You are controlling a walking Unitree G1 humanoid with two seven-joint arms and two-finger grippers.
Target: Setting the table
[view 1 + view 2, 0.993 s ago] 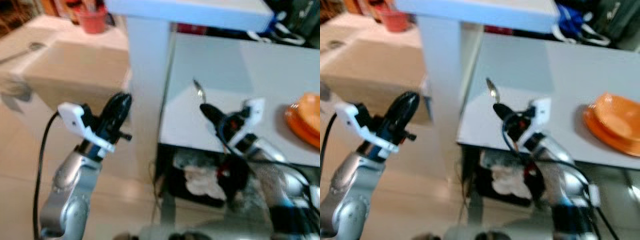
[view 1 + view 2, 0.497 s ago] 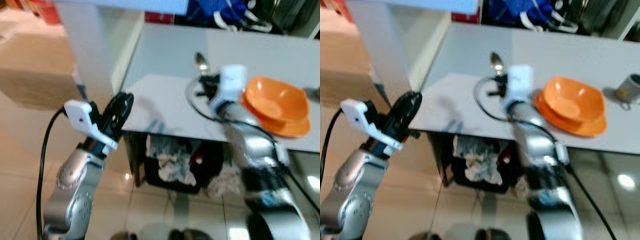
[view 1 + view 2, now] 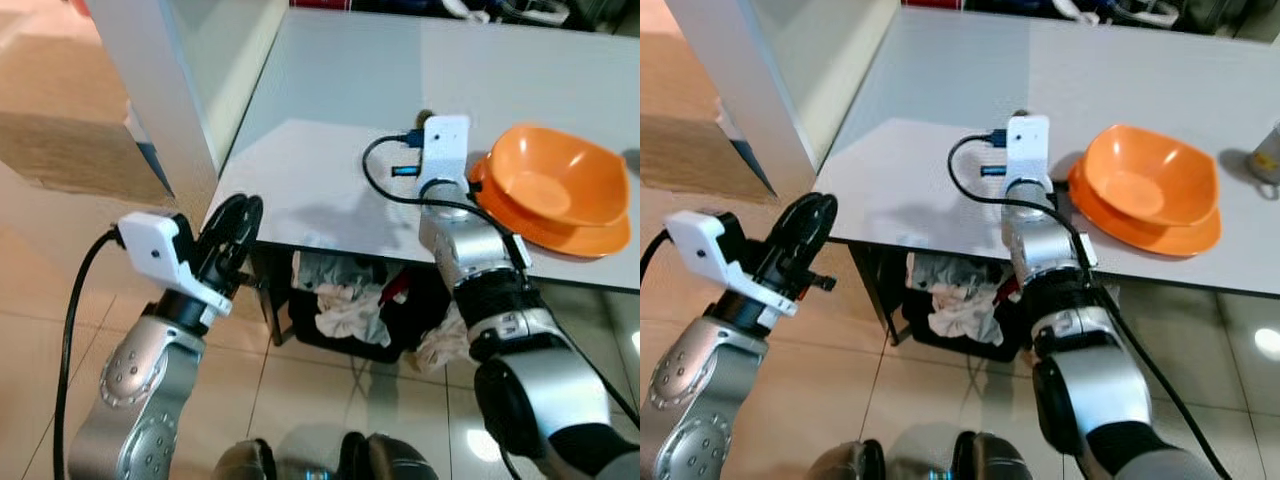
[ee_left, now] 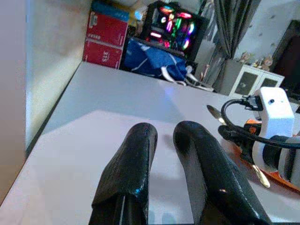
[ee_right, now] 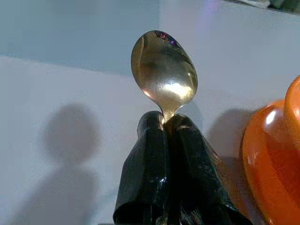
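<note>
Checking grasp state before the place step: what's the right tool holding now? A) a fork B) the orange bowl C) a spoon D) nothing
C: in the right wrist view the right tool is shut on the neck of a spoon, held over the table beside the orange bowl.

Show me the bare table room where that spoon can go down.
The white table is bare left of the right claw, out to its left edge, and behind it to the far edge. The right claw holds the spoon there. It is crowded on the right: orange bowl on orange plate, mug beyond.
</note>
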